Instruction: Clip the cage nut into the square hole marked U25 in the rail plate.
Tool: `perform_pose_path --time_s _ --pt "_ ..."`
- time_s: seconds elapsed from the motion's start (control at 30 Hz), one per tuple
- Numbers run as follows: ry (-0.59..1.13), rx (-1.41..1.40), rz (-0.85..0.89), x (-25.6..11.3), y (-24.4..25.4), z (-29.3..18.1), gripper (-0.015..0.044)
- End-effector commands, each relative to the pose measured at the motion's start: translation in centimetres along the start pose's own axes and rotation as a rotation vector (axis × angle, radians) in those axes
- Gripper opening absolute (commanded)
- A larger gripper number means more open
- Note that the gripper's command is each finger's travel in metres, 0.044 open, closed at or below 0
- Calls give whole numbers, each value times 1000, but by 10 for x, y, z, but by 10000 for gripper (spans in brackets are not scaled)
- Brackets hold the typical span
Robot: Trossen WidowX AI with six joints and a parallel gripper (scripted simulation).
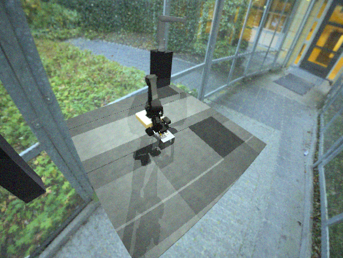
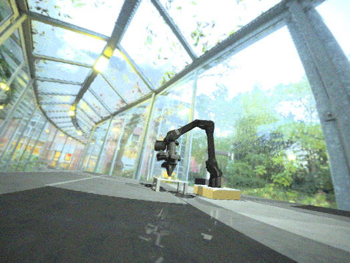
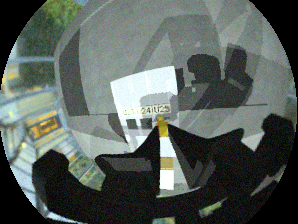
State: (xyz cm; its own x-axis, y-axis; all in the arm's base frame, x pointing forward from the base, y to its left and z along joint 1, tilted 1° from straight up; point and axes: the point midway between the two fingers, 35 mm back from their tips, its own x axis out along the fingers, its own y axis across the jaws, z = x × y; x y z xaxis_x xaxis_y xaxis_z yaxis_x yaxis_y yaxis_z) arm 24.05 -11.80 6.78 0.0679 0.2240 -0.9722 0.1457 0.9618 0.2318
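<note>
Gripping the small yellow cage nut point(image 3: 163, 127), the nearly closed black pincer point(image 1: 160, 133) point(image 2: 169, 175) point(image 3: 162, 127) hovered by white-plate labels "U24" point(image 3: 146, 110) and "U25" point(image 3: 163, 109).

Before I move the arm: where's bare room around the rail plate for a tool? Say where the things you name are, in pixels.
Likely the dark floor patch point(image 1: 216, 135) beyond the rail plate point(image 1: 167, 136) point(image 2: 167, 180) point(image 3: 145, 87). Crowded: the plate's base-side end, under the gripper point(image 2: 169, 174) point(image 3: 162, 127).
</note>
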Motion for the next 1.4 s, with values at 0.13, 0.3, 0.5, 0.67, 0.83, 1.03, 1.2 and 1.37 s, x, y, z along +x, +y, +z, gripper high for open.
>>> perform_pose_path --time_s 0.13,0.3,0.5,0.67,0.83,1.03,1.2,1.37 --pt "5 -4 19 1 0 0 34" --pt "5 -4 31 1 -1 0 34" --pt "5 -4 38 2 -1 0 34" --pt "5 -4 50 2 -2 0 34" --pt "6 -4 54 2 -2 0 34" --pt "6 -4 67 2 -3 0 34" --pt "6 -4 71 2 -3 0 34" --pt "6 -4 82 2 -4 0 34"
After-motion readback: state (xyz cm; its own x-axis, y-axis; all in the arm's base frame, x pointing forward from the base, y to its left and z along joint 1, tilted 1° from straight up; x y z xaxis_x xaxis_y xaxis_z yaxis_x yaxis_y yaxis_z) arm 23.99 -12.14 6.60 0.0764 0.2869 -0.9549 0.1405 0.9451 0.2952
